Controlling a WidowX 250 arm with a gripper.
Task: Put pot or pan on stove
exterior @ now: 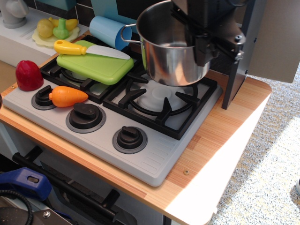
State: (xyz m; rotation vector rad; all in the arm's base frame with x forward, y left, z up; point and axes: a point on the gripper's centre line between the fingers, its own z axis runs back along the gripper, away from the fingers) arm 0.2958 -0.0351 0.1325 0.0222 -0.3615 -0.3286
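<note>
Black robot gripper (206, 40), entering from the top edge, clenched on the right rim of the shiny stainless-steel cylindrical pot (168, 51) — one finger (205, 50) shows on the outer wall. The pot is held upright above the rear part of the right black burner grate (161, 101) of the grey plastic toy cooktop (140, 154); whether its base touches the grate cannot be told. One thin wire loop handle (127, 33) projects left, towards the light-blue plastic cup (107, 30) lying on its side. On the left burner — a lime-green cutting board (93, 65) carrying a yellow-handled toy knife (89, 48). An orange toy carrot (68, 96) lies beside the three black knobs (130, 137); a red toy vegetable (29, 75) sits at the cooktop's left edge.
</note>
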